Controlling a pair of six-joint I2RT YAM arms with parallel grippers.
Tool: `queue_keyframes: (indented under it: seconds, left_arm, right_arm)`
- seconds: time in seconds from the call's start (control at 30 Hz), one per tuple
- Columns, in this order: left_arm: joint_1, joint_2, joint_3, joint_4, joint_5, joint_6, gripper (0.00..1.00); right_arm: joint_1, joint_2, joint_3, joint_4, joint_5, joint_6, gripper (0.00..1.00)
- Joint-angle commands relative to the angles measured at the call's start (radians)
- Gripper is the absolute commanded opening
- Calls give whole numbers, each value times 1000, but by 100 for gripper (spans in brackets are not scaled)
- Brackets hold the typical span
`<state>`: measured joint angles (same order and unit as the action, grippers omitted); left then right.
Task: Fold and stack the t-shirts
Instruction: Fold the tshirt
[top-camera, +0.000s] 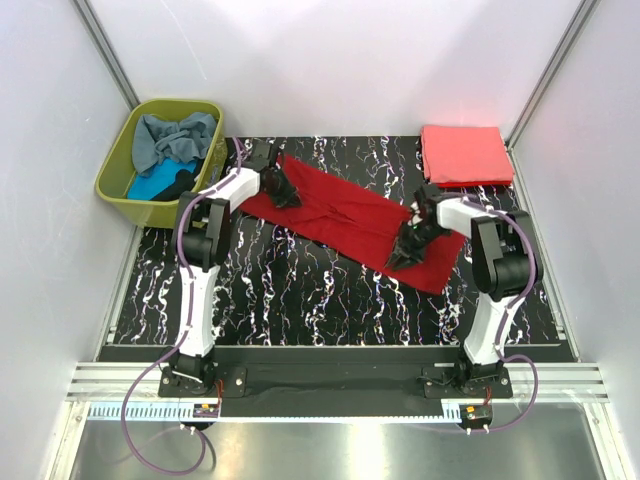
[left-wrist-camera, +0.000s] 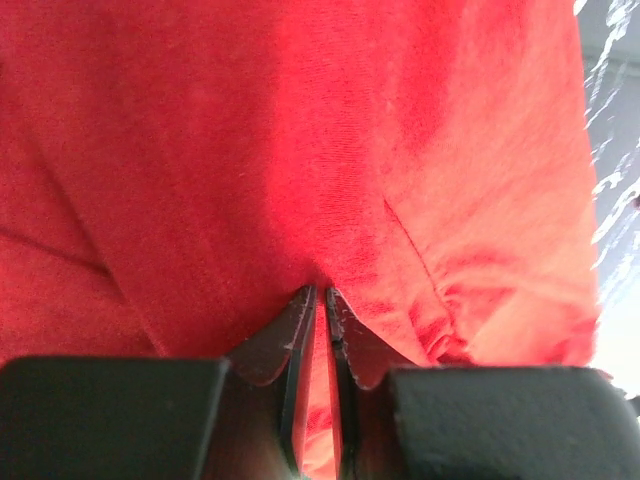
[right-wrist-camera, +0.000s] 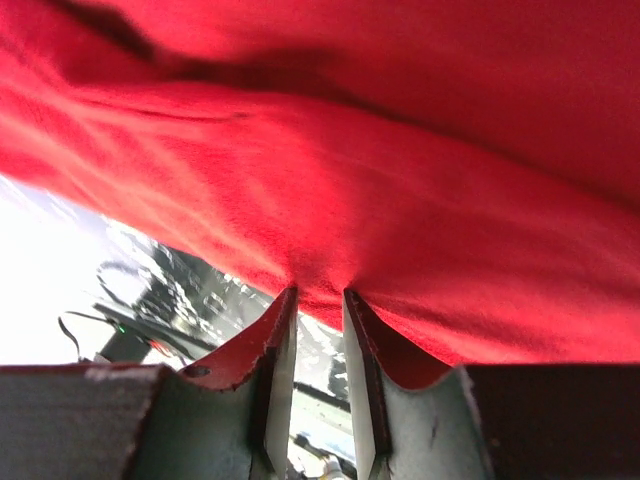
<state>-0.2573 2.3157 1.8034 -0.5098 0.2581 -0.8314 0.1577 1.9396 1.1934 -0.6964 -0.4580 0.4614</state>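
No text, label or number is legible on anything.

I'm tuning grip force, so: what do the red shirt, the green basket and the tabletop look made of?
Red shirt: soft matte knit cloth, likely cotton; fine texture, creases and puckers show. Basket: olive plastic, apparently rigid; smooth moulded rim, slight sheen. Tabletop: hard black surface with white marble-like veining; actual material unclear.

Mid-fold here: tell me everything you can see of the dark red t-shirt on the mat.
The dark red t-shirt is plain soft knit cloth, stretched in a long wrinkled band slanting across the black marbled mat, far left to near right. The left gripper is shut on its far-left end; the right gripper pinches its near-right edge, which puckers there. It lies apart from the folded coral-pink shirt.
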Motion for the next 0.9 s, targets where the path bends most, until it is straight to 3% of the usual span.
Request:
queue_keyframes:
  seconds: [0.0,0.2,0.33,0.47,0.63,0.87]
  left_arm:
    - [20,71,45,-3,26,51,17]
    - [41,227,222,109,236,28,19]
    - [43,327,344,126,352,8,19]
    - [52,355,416,139,383,26,20]
    - [52,131,269,126,268,104,29]
    - [-16,-136,54,142,138,140,33]
  right_arm:
    - [106,-16,-70,21,24,52,32]
    - [347,-38,-100,150,-86,235,33]
    - [479,66,-8,242,-146,353,33]
    - [563,166,177,300,-217,442,33]
    - [557,73,222,295,-196,450,35]
    - [511,-103,83,201,-193,355,38]
